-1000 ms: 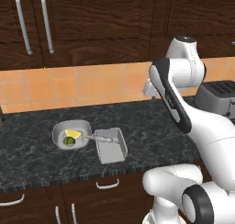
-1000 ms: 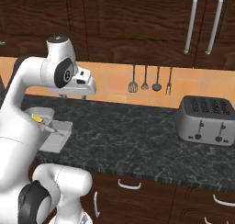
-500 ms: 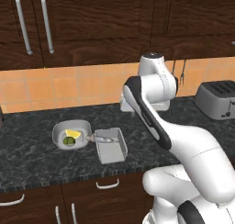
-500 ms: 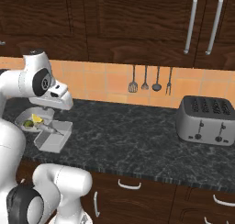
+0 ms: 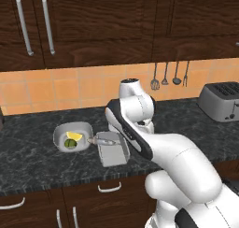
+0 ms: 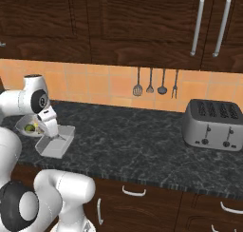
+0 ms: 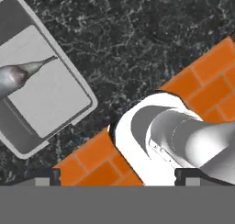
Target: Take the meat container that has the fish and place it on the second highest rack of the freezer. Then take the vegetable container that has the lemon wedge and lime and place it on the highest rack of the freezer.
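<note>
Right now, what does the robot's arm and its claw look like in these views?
The arm is glossy white, built of rounded, bulbous segments, with dark grey bands and discs at the joints. No cables can be made out, but one dark disc bears a small logo. Of the claw, the hand view shows two small dark square finger tips set far apart.

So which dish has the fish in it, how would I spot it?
Look at the dark stone counter below the orange tiles. Two containers sit near its front edge: the meat container is the grey rectangular one holding a silvery fish, whereas the vegetable container is rounder, with yellow and green fruit.
</note>
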Controlling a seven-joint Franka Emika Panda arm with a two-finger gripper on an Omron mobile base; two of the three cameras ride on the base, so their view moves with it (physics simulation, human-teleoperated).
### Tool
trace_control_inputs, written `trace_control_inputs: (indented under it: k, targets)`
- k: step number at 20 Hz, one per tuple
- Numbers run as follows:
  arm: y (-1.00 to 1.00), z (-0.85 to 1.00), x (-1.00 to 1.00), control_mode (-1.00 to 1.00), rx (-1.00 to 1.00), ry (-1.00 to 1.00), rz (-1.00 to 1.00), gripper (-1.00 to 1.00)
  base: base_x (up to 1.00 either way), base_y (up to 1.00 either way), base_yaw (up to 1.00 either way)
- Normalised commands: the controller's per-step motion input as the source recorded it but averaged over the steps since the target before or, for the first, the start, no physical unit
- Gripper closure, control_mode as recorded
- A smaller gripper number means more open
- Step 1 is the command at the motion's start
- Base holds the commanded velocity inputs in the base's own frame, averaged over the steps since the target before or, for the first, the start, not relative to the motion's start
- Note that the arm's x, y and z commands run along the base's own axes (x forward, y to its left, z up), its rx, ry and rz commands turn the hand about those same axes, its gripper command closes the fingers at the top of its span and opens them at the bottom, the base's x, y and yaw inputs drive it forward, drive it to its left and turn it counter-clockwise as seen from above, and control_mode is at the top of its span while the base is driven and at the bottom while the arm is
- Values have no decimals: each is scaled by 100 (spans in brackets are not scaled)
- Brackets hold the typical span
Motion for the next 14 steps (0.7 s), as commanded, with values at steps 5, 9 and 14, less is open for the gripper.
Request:
trace_control_inputs:
  k: [5,9,14]
  targets:
    - [16,-74,1,-100,0,4,-42,-100,0,0,0]
    - [18,-60,0,-100,0,-2,-38,-100,0,0,0]
    - [27,-25,10,-100,-3,-10,-36,-100,0,0,0]
